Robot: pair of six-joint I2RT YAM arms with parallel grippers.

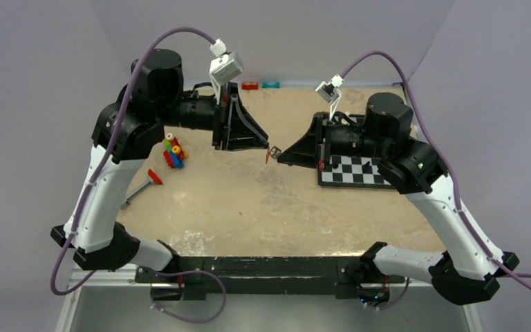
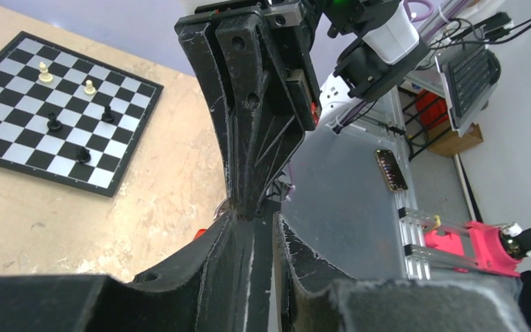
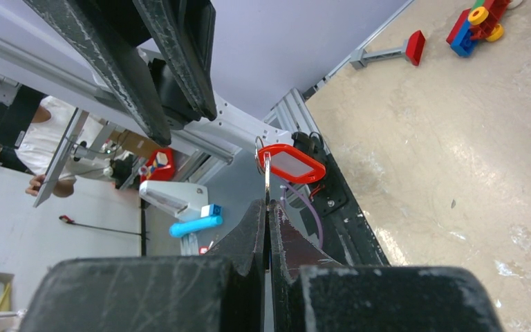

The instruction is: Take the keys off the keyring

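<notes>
Keys [image 1: 270, 152] are hanging between left tool [image 1: 267, 143] and right tool [image 1: 281, 154].
On the worktop [image 1: 249, 204], blocks [image 1: 173, 151] are lying left, a chessboard [image 1: 355, 173] right.

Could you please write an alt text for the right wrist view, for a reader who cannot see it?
The shut right gripper pinches the silvery metal of the keys, their red plastic tag standing just above its fingertips. The left gripper, fingers apart, hangs at upper left; a sandy table with toy bricks lies at right.

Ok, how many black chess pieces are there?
3 black pieces on the chessboard: one toward its right corner, one left of that, one by the lower edge. More may be out of frame.
</notes>
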